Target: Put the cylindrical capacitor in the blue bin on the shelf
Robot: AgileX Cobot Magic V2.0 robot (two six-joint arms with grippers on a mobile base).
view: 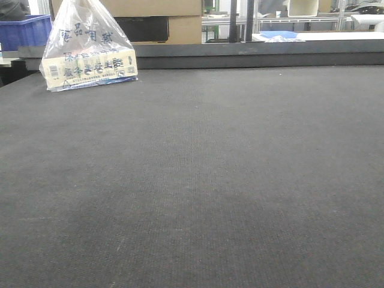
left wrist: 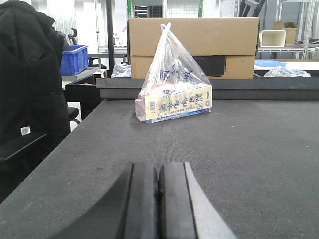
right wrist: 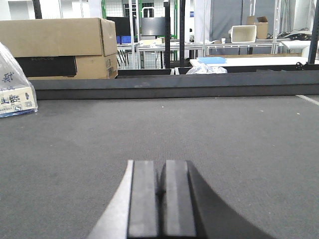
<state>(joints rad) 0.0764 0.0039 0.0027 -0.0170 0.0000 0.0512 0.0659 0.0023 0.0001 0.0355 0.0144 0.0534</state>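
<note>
The cylindrical capacitor is out of view. My left gripper (left wrist: 158, 167) rests low over the dark grey table mat (left wrist: 239, 144), its two black pads pressed together with nothing between them. My right gripper (right wrist: 161, 164) sits the same way over the mat (right wrist: 239, 139), shut and empty. Neither gripper shows in the front-facing view.
A clear plastic bag with a printed box (view: 89, 49) (left wrist: 174, 89) (right wrist: 12, 89) stands at the mat's far left. Behind the raised back edge (view: 240, 60) are cardboard boxes (left wrist: 194, 45) (right wrist: 60, 47), a blue crate (view: 24, 30) (left wrist: 75, 59) and a black chair with a jacket (left wrist: 27, 84) at left.
</note>
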